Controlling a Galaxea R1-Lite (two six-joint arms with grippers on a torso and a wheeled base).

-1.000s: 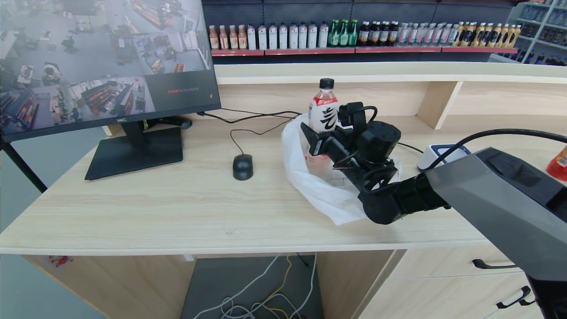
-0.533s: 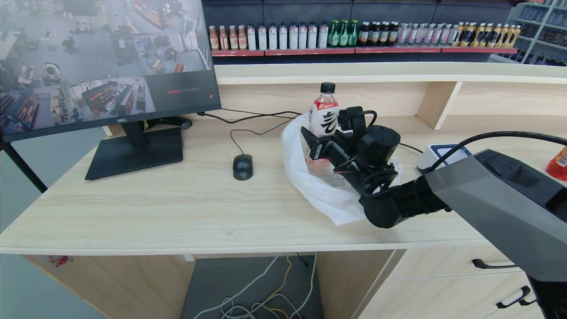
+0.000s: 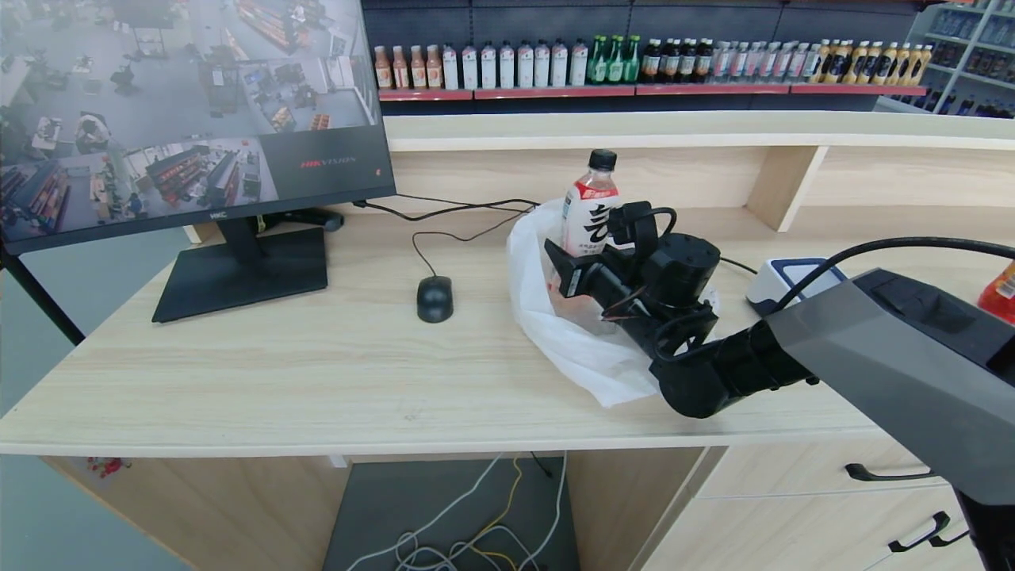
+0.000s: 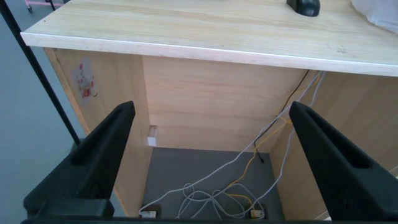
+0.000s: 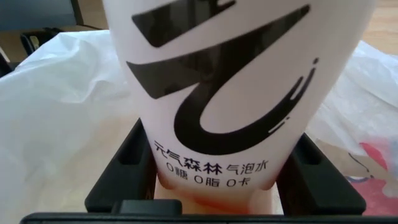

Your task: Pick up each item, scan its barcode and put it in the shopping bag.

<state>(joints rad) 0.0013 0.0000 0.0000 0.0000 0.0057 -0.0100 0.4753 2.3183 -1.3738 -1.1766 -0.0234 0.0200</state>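
A drink bottle (image 3: 591, 208) with a black cap and a white label stands upright in my right gripper (image 3: 572, 266), which is shut on its lower body, with the bottle's base inside the white shopping bag (image 3: 569, 341). In the right wrist view the bottle (image 5: 231, 93) sits between the black fingers (image 5: 121, 171), with the bag (image 5: 56, 124) spread below and around it. My left gripper (image 4: 211, 162) hangs open in front of the desk's front edge (image 4: 186, 46), with nothing between its fingers. A white barcode scanner (image 3: 785, 279) sits on the desk to the right of the bag.
A monitor (image 3: 186, 119) on a black stand fills the desk's left side, with a black mouse (image 3: 434, 298) and cables near the middle. A raised counter ledge (image 3: 698, 127) runs behind. A red-orange item (image 3: 1001, 293) sits at the far right. Cables (image 4: 217, 193) lie under the desk.
My right gripper has shifted the bottle slightly right and tilted it a little, lowering it inside the bag. The left arm has not moved.
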